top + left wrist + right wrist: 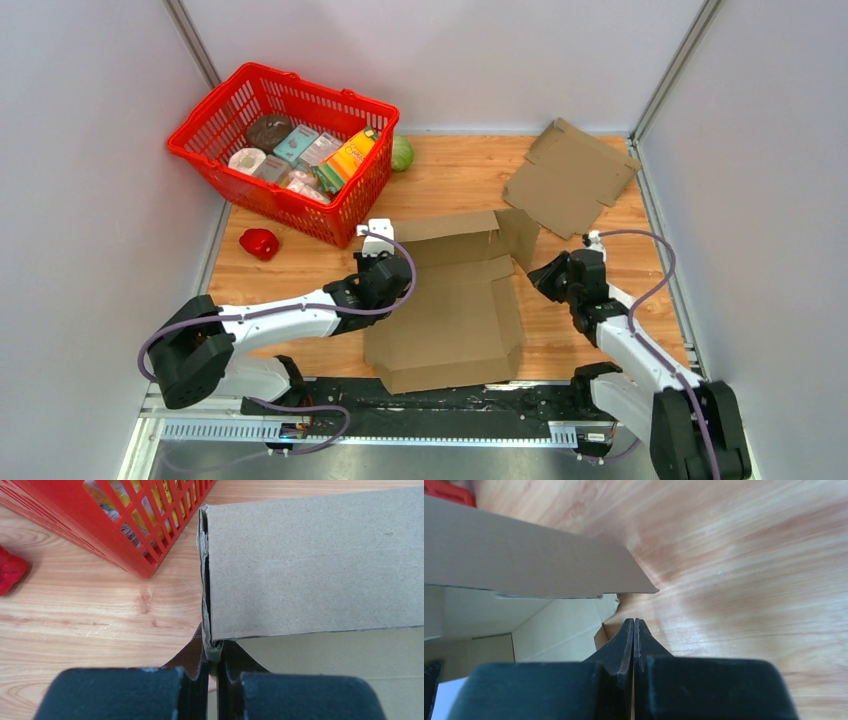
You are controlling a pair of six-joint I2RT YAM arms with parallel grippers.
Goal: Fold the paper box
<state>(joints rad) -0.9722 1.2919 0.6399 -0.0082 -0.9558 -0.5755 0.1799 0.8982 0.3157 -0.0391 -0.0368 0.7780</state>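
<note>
Nearest the lens in the left wrist view: left gripper (212,662), nearly closed, pinching the left corner edge of the cardboard box (310,565). Layered, slightly frayed board showing between the dark fingers (195,680); the very tips partly hidden by that edge. In the right wrist view: right gripper (634,630), fully closed on nothing, tips pressed together, low over the bench (749,580), just beside the box's right flap.

From above: box in the middle of the bench, near the arm bases, between the two grippers, part folded, far panel tilted up, near panel lying flat. Second, flat cardboard blank (570,178) at far right, apart from the box. Red plastic basket (300,205) at far left, near corner close to the box.

In the basket: several packets and an orange-yellow carton (352,152), printing too small to read, no brand legible. Green round item (402,153) just right of the basket. Small red object (259,243) on the bench beside the basket, kind unclear. Box interior blurred in the right wrist view.
</note>
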